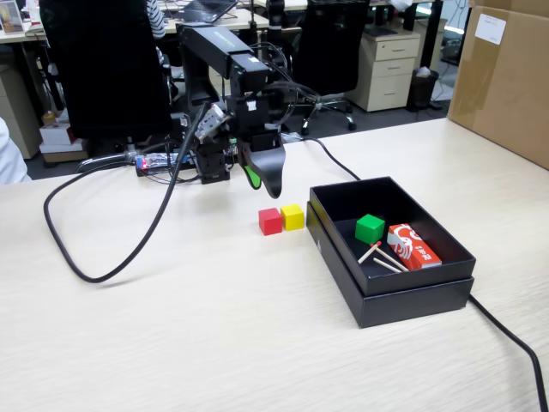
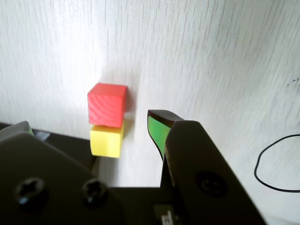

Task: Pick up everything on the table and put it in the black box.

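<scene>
Claw (image 1: 268, 182), black plastic with green-lined tip, hangs over bare pale wood-grain table (image 1: 214, 335), grip state unreadable, holding nothing; matte red cube (image 1: 270, 221) touching yellow cube (image 1: 293, 217) just beside black box (image 1: 403, 300), whose stepped rim encloses green cube (image 1: 370, 228), orange-red carton (image 1: 413, 245), thin wooden sticks (image 1: 382, 257).

the bench (image 1: 214, 343) shows pale, matt wood grain, and the black box (image 1: 412, 296) looks like matt card. the red cube (image 2: 107, 104) has a finely ribbed face, the yellow cube (image 2: 106, 139) looks smooth, and the end effector (image 2: 157, 129) is dull black plastic with a glossy green pad.
</scene>
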Motion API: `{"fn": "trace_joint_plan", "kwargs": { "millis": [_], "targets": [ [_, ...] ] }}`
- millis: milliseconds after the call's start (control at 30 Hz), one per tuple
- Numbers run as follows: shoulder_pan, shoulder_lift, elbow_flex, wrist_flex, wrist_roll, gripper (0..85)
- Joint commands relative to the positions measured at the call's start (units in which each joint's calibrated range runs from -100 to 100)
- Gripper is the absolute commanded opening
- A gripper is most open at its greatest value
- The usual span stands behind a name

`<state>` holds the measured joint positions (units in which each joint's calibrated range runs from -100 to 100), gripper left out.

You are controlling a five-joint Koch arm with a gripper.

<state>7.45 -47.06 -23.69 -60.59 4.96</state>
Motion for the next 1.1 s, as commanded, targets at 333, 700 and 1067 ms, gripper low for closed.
{"fn": "trace_joint_plan", "kwargs": {
  "millis": [333, 700, 1067],
  "targets": [
    [-0.54, 21.64, 11.09, 0.42, 1.71, 48.5],
    [-0.34, 28.06, 10.81, 0.42, 1.71, 43.2],
    [-0.54, 28.75, 10.18, 0.93, 2.54, 12.0]
  ]
}}
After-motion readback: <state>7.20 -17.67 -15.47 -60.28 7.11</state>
